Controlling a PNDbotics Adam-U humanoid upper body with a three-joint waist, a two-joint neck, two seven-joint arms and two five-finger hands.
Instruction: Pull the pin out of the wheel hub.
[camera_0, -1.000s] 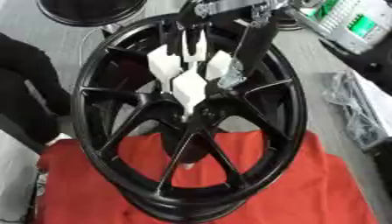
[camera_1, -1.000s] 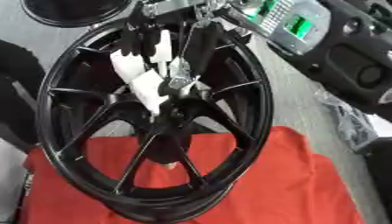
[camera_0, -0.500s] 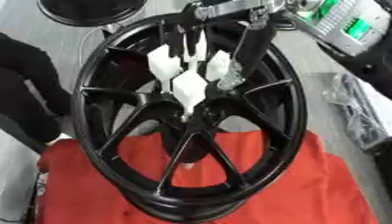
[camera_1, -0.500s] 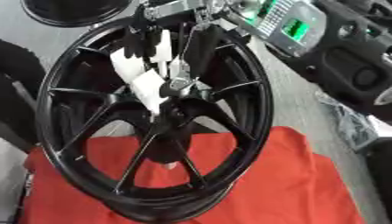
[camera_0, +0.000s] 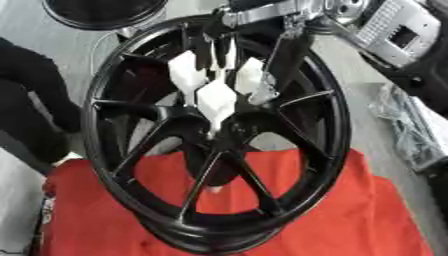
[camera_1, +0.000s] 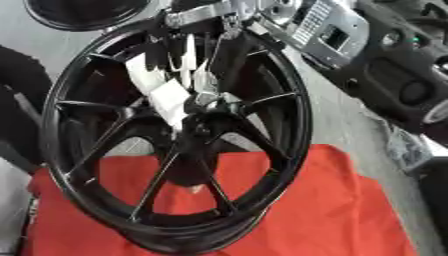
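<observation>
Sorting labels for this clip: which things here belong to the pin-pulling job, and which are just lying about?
Job: black wheel; its hub; robot hand, white-tipped fingers at the hub.
Lying about: red cloth under the wheel; grey device; second black rim.

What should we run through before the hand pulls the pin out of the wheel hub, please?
1. Hand at the hub: ok. The white-tipped hand reaches down from the top, its fingertips over the hub.
2. Hold on the pin: cannot tell. The pin itself is not distinguishable under the fingertips.
3. Wheel stable: ok. The black wheel stands on the red cloth, tilted.
4. Which arm is working: cannot tell. It enters from the top centre.
5. Pull path free: ok. Nothing shows in front of the hub besides the hand.
6. Other hand clear: cannot tell; it is out of view.
</observation>
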